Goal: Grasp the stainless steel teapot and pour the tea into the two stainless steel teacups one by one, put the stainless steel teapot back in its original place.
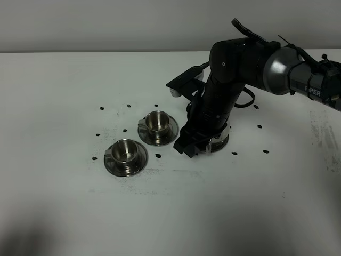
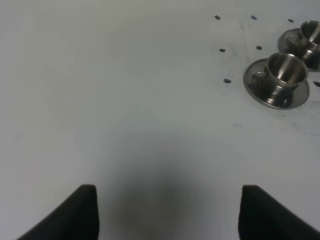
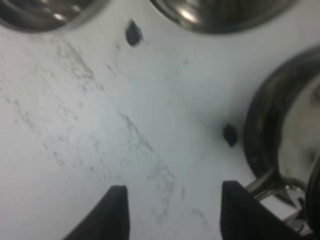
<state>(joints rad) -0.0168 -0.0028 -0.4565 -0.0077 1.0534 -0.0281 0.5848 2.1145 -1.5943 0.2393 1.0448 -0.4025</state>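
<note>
Two steel teacups stand on their saucers left of centre, the nearer one [image 1: 126, 152] in front and the farther one [image 1: 158, 124] behind it. The steel teapot [image 1: 219, 142] is almost wholly hidden under my right arm; only a shiny rim at its base shows. In the right wrist view its round steel body [image 3: 295, 125] fills one edge, with a thin steel part [image 3: 267, 184] beside one fingertip. My right gripper [image 1: 187, 145] [image 3: 172, 212] is open, low over the table next to the teapot, holding nothing. My left gripper [image 2: 167, 212] is open over bare table, far from the cups [image 2: 286, 70].
Small black marks [image 1: 159, 155] dot the white table [image 1: 80, 80] around the cups and the teapot. The saucer rims of both cups [image 3: 215, 15] show at the edge of the right wrist view. The left arm is out of the high view.
</note>
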